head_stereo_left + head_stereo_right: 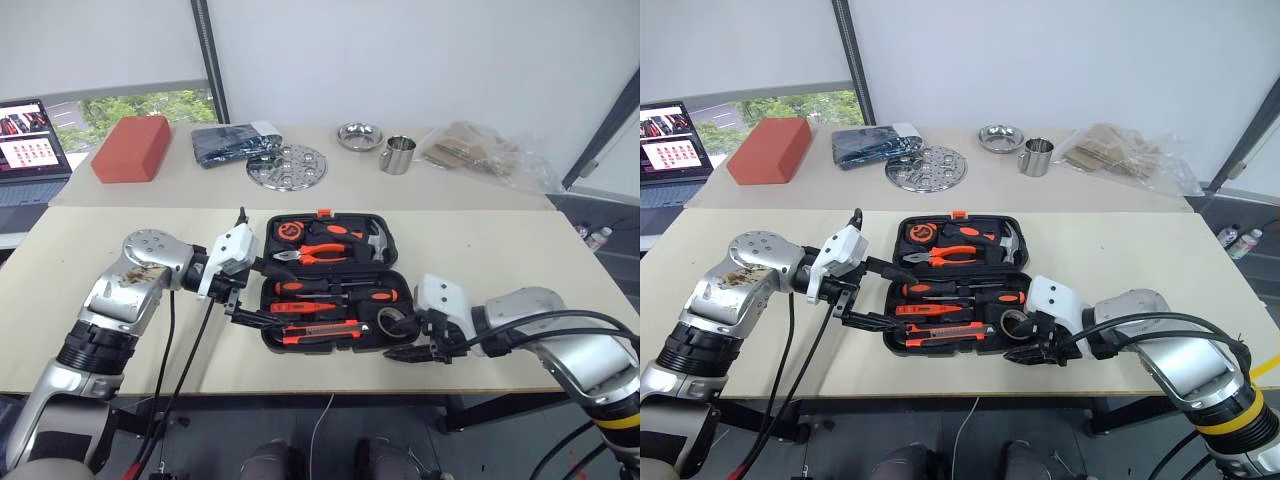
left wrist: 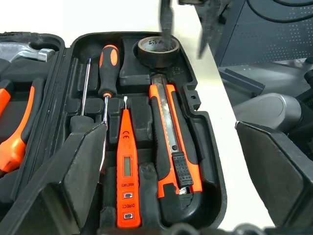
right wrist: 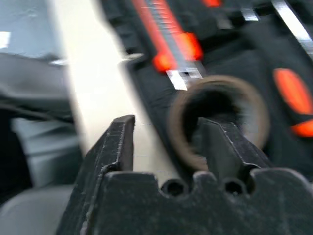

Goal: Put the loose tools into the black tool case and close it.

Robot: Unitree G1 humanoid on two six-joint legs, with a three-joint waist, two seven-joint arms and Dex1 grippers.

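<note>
Looking pretty far along: black tool case [image 1: 330, 285] sits open on the near table [image 1: 120, 330], and every loose tool seems seated in the front half. Counted there: one utility knife [image 2: 172, 142], two screwdrivers [image 2: 108, 68] (only one handle clear from the left wrist, the other mostly a shaft [image 2: 84, 81] beside it), one slim orange tester [image 2: 126, 171], one tape roll [image 2: 156, 46] in its round pocket at the right end. Back half carrying pliers [image 1: 318, 254] and a hammer [image 1: 375, 240], one each.

Left gripper [image 1: 240, 290] spread wide, empty, hovering at the case's left edge. Right gripper [image 1: 418, 352] moving at the front right corner, jaws partly apart with one finger over the roll's hole and the other off the case edge; probably letting go rather than gripping, hard to say through the blur.

Still to do: folding the halves together and snapping the orange latch [image 1: 323, 213].
</note>
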